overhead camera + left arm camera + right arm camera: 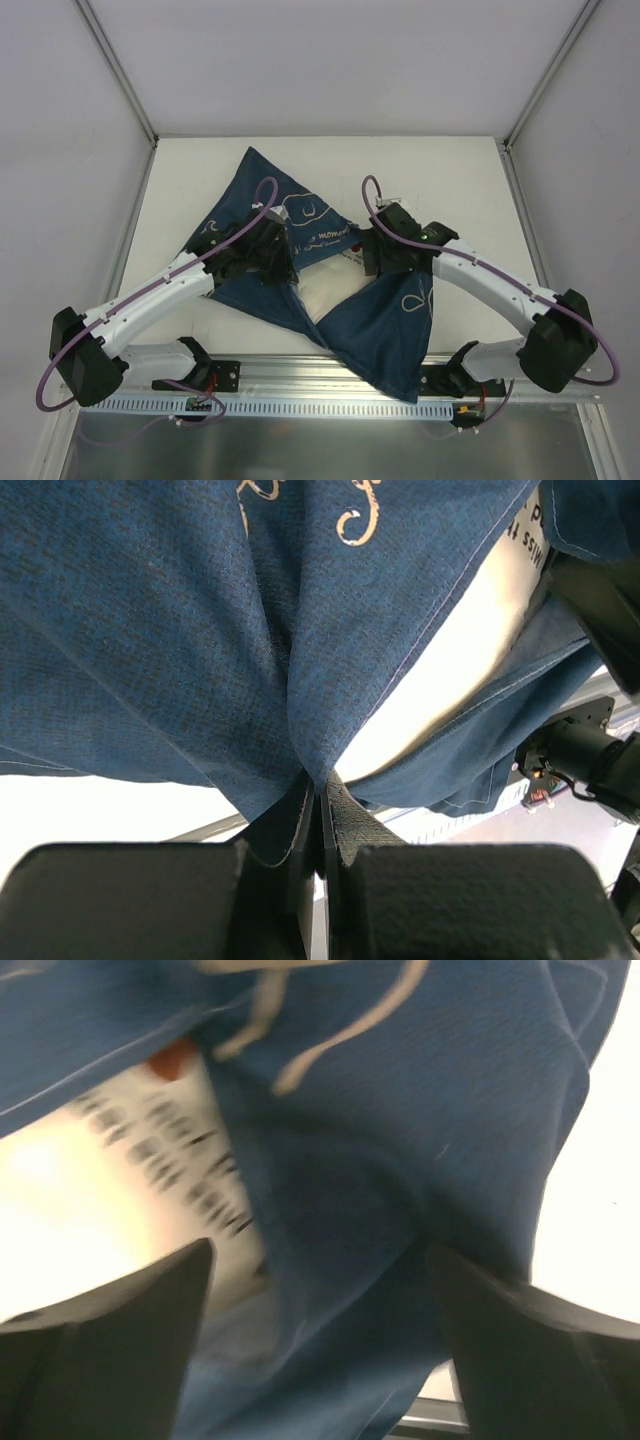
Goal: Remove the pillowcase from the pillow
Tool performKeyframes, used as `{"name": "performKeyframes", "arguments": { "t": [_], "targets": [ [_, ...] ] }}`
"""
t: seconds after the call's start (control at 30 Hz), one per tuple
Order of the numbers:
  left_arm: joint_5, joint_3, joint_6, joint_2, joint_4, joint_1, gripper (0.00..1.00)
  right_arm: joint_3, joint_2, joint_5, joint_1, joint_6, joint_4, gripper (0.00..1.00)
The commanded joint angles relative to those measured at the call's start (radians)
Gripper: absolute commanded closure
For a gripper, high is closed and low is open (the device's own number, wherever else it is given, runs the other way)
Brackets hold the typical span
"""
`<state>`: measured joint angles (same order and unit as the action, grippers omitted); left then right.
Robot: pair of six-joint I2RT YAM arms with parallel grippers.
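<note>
The navy pillowcase (385, 330) lies bunched across the middle of the table, one corner pointing to the back and another hanging over the front rail. Cream pillow (316, 297) shows through a gap between its folds. My left gripper (272, 258) is shut on a pinch of the pillowcase (200, 630), the cloth pulled tight into the jaws of the left gripper (318, 792); the pillow (450, 670) shows behind. My right gripper (385, 250) stands open over the cloth. In the right wrist view, pillowcase (400, 1140) fills the gap of the gripper (320, 1252), with the printed pillow (110, 1180) at left.
The white table (450, 180) is boxed in by white walls at the back and sides. A metal rail (330, 405) runs along the near edge, under the hanging cloth. The right arm's dark body (590, 750) appears at the right of the left wrist view.
</note>
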<state>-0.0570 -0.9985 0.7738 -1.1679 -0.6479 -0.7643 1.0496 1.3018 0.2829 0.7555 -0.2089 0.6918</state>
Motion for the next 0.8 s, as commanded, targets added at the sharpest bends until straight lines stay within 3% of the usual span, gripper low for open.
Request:
{"name": "performKeyframes", "arguments": {
  "t": [0.0,0.07,0.1,0.17,0.2,0.27,0.3,0.33,0.47,0.5,0.53,0.63,0.77],
  "targets": [
    [-0.041,-0.002,-0.005,0.016,0.021,0.002,1.00,-0.020,0.045,0.021,-0.083,0.029,-0.008,0.12],
    [-0.040,0.003,-0.010,0.027,0.021,0.002,1.00,-0.068,0.031,0.021,-0.117,0.037,-0.037,0.24],
    [-0.035,0.012,-0.011,0.037,0.022,0.002,1.00,-0.080,0.024,0.021,-0.152,0.039,-0.043,0.38],
    [-0.033,0.021,-0.011,0.050,0.021,0.002,1.00,-0.105,-0.018,0.012,-0.191,0.036,-0.054,0.48],
    [-0.032,0.030,-0.011,0.051,0.021,0.002,1.00,-0.112,-0.035,0.007,-0.224,0.032,-0.058,0.62],
    [-0.033,0.038,-0.010,0.057,0.021,0.002,1.00,-0.135,-0.071,-0.034,-0.258,0.031,-0.083,0.76],
    [-0.033,0.044,-0.008,0.060,0.021,0.002,1.00,-0.141,-0.076,-0.051,-0.284,0.034,-0.092,0.91],
    [-0.033,0.047,-0.008,0.062,0.021,0.002,1.00,-0.143,-0.075,-0.065,-0.292,0.036,-0.103,0.99],
    [-0.040,0.037,-0.024,0.073,0.019,0.002,1.00,-0.160,-0.062,-0.137,-0.303,0.026,-0.132,0.99],
    [-0.041,0.028,-0.033,0.076,0.017,0.002,0.96,-0.169,-0.079,-0.152,-0.301,0.022,-0.147,0.99],
    [-0.052,0.014,-0.042,0.076,0.016,0.002,0.71,-0.177,-0.090,-0.177,-0.301,0.010,-0.169,0.99],
    [-0.046,-0.061,-0.065,0.086,-0.007,0.000,0.16,-0.198,-0.130,-0.241,-0.303,-0.015,-0.201,0.99],
    [0.049,-0.222,-0.082,0.051,-0.035,-0.049,0.13,-0.224,-0.173,-0.335,-0.297,-0.050,-0.236,0.99]
  ]
}}
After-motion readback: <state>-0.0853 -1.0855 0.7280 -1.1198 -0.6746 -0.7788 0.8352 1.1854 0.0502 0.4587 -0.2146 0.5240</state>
